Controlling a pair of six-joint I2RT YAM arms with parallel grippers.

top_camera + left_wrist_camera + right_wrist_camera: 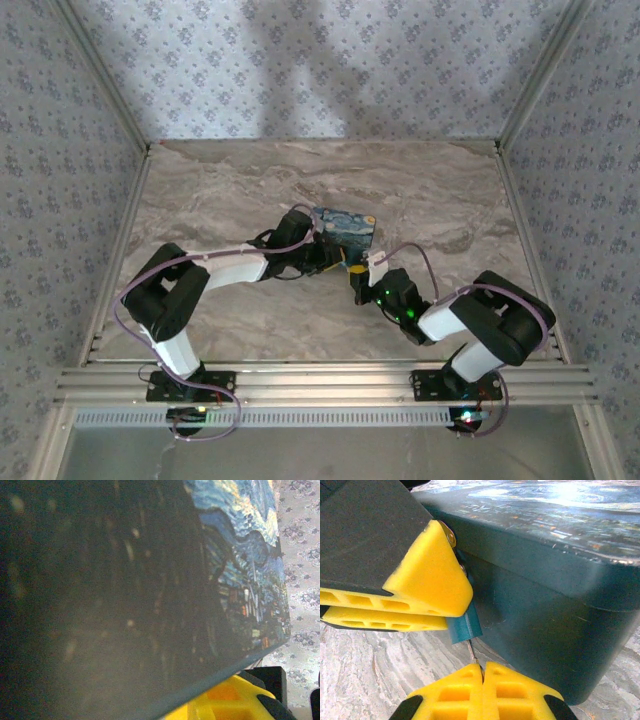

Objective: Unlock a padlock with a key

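The padlock (451, 536) shows as a teal piece against the front wall of the painted box (555, 595), near its corner. It sits tucked behind the yellow fingers of the left claw (454, 614). Those fingers lie close together, though whether they truly grip anything I cannot tell. Just below, the right claw (482, 670) is clenched on the key (473, 652), whose thin shaft rises into the padlock. To my eye, the turn wants a small wrist roll with the shaft kept in line and no dragging of the box across the worktop (380, 670).
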